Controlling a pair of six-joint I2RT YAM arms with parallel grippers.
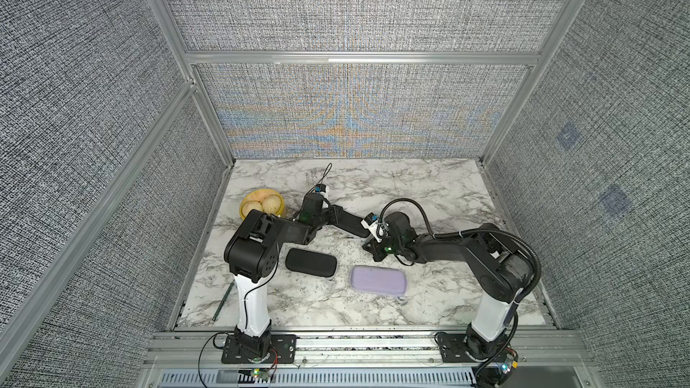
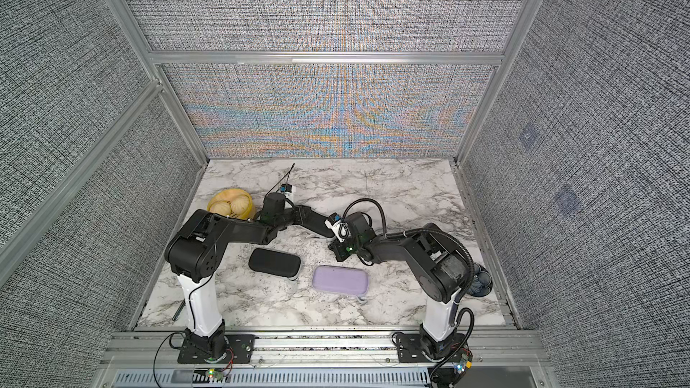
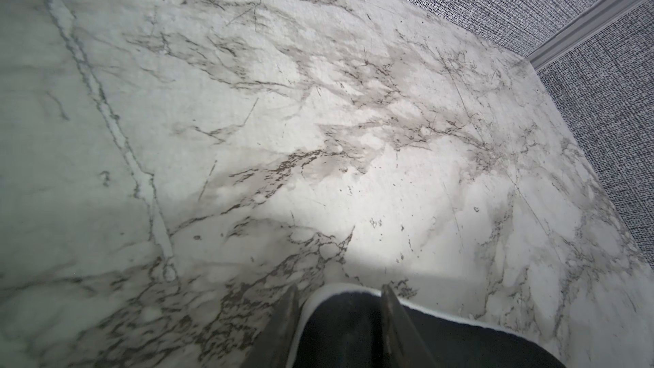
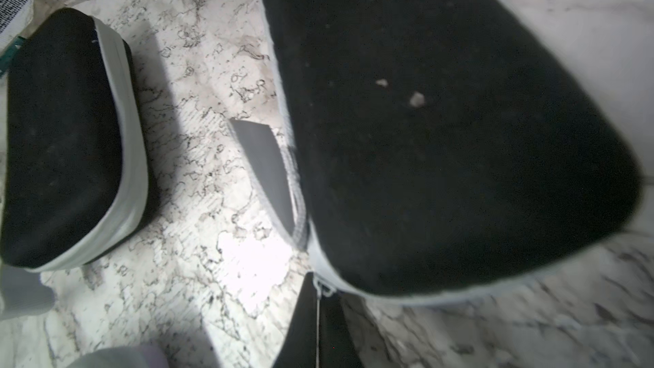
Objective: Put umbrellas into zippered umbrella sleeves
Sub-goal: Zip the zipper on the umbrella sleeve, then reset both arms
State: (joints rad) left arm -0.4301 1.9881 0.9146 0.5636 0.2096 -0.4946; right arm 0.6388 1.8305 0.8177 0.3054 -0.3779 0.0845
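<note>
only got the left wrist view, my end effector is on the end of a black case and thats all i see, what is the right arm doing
Observer: The right end effector is at the opposite end of that same black sleeve, pinched shut at its zipper.
Operator: any other sleeves out
Observer: A second black sleeve lies closed on the table, nearer the arm bases.
Operator: anything beside it
Observer: A lavender sleeve lies closed to its right, apart from it.
</note>
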